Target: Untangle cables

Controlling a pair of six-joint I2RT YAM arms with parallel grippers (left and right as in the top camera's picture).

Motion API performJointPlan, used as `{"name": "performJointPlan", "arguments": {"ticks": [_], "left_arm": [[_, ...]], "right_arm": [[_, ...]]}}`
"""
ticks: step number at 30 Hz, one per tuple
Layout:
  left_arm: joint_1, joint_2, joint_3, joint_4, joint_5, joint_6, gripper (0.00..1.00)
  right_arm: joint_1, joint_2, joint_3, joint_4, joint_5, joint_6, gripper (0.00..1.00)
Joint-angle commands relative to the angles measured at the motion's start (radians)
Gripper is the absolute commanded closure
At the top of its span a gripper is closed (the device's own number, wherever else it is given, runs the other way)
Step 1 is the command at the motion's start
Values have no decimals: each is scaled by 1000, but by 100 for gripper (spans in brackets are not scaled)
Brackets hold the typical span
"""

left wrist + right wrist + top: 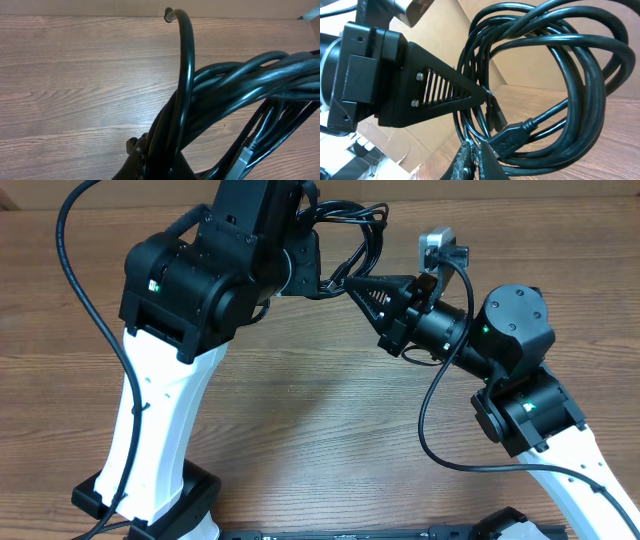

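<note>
The cables are a coil of thin black cords held in the air between my two grippers at the back of the table. My left gripper is shut on a thick bunch of strands; its jaws pinch them at the bottom of the left wrist view. One cord end sticks up. My right gripper faces it, tip to tip. Its jaws are shut on thin strands of the coil, beside a USB plug. The left gripper's finger shows there too.
The wooden table lies under the coil. The right arm's own thicker wire hangs in a loop at the right. The left arm's white base stands front left. A cardboard wall is behind the table.
</note>
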Motion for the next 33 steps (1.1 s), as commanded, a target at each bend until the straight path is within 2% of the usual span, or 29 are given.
{"name": "performJointPlan", "arguments": {"ticks": [1,7,13,18,26,31,33], "left_arm": [[-7,-14,8,6,10,-21,96],[-36,-23,9,6,24,-22,96],[-146,-50,9,-14,23,-31,96],[-203,-53,9,-43,-92,-43,96],[-89,-126,42,-34,-168,-51,96],[46,-171,43,-51,-167,-42,96],[47,-170,43,-54,-164,-39,96]], "right_arm": [[6,23,19,2,17,-17,96],[6,69,19,6,17,-34,96],[5,125,19,98,59,-40,96],[-12,127,19,122,56,-39,96],[-44,72,19,-50,58,-88,96],[-68,-44,20,-71,38,-88,96],[-68,-71,20,-80,40,-90,96]]}}
